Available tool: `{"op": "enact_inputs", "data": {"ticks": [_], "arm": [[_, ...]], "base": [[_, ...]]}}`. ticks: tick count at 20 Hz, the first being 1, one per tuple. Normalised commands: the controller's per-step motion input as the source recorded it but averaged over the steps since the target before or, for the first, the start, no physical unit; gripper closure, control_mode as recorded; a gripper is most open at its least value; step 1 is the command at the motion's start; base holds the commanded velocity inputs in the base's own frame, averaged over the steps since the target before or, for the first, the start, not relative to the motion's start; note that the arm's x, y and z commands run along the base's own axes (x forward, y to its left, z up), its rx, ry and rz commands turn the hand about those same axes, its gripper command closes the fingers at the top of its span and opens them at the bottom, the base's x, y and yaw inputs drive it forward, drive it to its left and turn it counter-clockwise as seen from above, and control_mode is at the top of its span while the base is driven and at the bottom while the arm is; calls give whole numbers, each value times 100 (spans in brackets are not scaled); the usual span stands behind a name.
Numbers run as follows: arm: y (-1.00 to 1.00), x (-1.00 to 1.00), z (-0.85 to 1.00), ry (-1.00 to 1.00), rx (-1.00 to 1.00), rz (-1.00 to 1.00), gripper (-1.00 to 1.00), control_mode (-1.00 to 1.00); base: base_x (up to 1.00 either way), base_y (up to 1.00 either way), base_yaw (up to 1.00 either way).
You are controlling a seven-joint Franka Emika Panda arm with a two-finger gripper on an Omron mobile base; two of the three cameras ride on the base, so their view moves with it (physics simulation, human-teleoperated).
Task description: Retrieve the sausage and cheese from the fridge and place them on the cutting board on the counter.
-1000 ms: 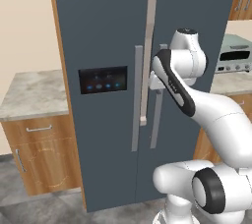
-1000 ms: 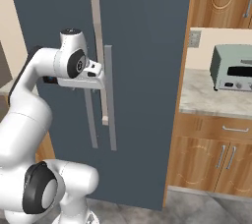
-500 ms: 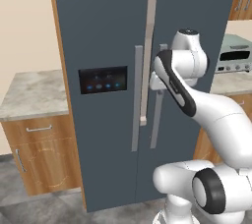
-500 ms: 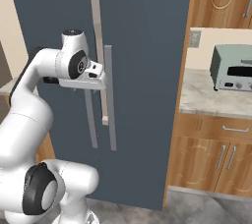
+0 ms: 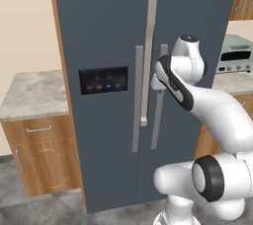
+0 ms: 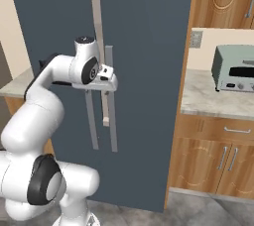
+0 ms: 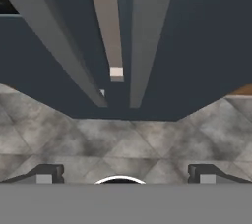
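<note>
Fridge shut, gripper (image 7: 123,174) wide open, holding nothing
I judge the fridge (image 5: 108,31) door stiff and heavy; I'd grasp the right handle (image 5: 157,98), frame centre

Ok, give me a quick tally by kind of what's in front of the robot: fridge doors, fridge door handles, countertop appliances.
Fridge doors: 2, both closed
Long vertical door handles: 2
Toaster oven on the counter: 1
Total: 5

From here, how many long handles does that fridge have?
2. The left handle and the right handle flank the seam between the closed fridge doors.
</note>
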Motion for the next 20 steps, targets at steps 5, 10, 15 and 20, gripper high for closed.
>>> {"op": "enact_inputs", "data": {"ticks": [5,10,15,20], "arm": [[-6,57,-19,-10,0,-4,-100,-100],[-13,17,-31,-29,0,-20,-100,-100],[-3,29,-23,-9,0,-20,-100,-100],[0,37,-22,-1,0,4,-100,-100]], "base": [[0,0,0],[0,0,0],[0,0,0],[0,0,0]]}}
